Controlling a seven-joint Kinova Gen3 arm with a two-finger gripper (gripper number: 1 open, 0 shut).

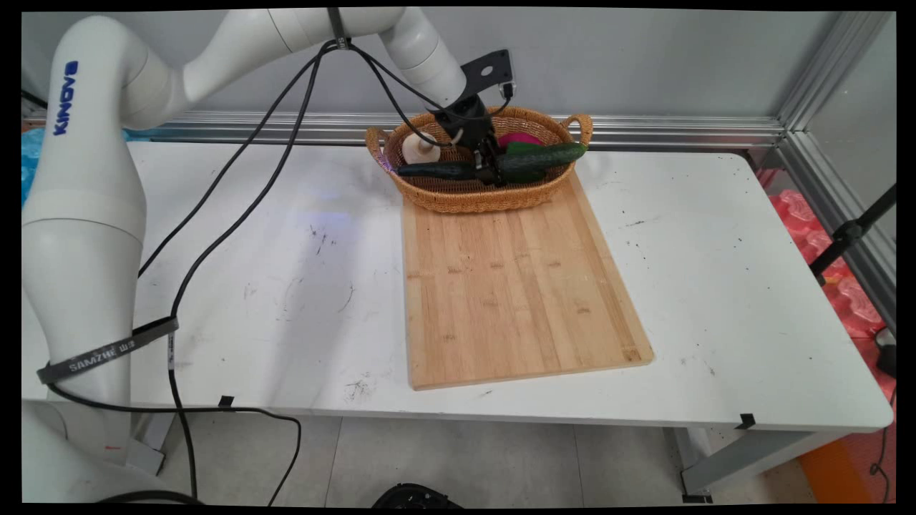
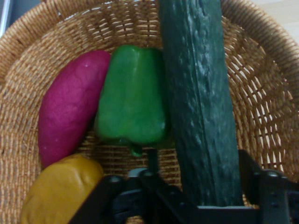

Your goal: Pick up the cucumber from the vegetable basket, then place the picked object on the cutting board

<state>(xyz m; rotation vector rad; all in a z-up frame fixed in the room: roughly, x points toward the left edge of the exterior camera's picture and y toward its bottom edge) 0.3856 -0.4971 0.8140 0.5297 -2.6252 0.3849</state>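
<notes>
A white table (image 1: pixel 715 300), scuffed and speckled with dark marks, stands against a grey wall (image 1: pixel 644 64). An aluminium rail (image 1: pixel 680 129) runs along the table's far edge and turns down the right side. Pale floor tiles (image 1: pixel 501 458) show below the near edge.

White tabletop (image 1: pixel 715 286), scuffed and speckled with dark marks; two black tape tabs (image 1: pixel 746 420) on its near edge. In the middle, a bamboo cutting board (image 1: pixel 512 286), bare. At the board's far end, touching it, a woven basket (image 1: pixel 458 200) (image 2: pixel 261 93) with two handles. Across the basket, a long dark green cucumber (image 1: pixel 544 154) (image 2: pixel 201 93). Beside it, a green pepper (image 2: pixel 133 98), then a magenta fruit (image 2: pixel 70 107), and by that a yellow one (image 2: pixel 58 191). At the basket's left end, a whitish round thing (image 1: pixel 420 148). Behind, an aluminium rail (image 1: pixel 644 129) along the grey wall. Right of the tabletop, red packs (image 1: pixel 851 293) on the floor
</notes>
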